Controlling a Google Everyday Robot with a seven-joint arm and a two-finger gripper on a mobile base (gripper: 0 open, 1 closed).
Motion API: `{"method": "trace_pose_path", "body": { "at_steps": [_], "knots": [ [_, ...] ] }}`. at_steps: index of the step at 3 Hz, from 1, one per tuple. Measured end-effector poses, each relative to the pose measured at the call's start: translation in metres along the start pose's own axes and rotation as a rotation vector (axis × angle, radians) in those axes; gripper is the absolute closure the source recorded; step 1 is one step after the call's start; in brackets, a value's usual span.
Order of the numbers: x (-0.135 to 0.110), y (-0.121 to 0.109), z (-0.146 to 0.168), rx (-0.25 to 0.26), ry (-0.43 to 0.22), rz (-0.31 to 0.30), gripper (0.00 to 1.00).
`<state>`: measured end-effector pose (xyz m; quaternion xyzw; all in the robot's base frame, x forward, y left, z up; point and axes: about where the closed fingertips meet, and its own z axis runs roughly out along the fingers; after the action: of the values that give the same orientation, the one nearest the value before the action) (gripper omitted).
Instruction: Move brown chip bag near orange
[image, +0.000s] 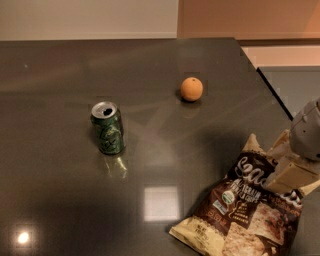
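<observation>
Currently the brown chip bag (240, 210) lies flat at the near right of the table (65, 200), close to its right edge. The gripper (292, 175) sits over the bag's top right corner; grip state can't tell. Green can (108, 128) stands upright mid-left, top opened, contents unseen. Bare tabletop runs from the bag to the orange (191, 89), farther back and well apart.

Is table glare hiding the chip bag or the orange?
Camera view: no. A square glare patch lies on the table just left of the brown chip bag, a small spot at bottom left; the orange is clear. The end effector is at the bag's right side.
</observation>
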<state>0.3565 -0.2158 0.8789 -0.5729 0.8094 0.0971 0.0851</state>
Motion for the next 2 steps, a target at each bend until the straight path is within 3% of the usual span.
{"method": "trace_pose_path", "body": {
  "at_steps": [1, 2],
  "knots": [
    [-0.017, -0.010, -0.016, 0.029, -0.040, -0.008, 0.93],
    [-0.043, -0.032, -0.038, 0.068, -0.095, -0.018, 1.00]
  ]
}}
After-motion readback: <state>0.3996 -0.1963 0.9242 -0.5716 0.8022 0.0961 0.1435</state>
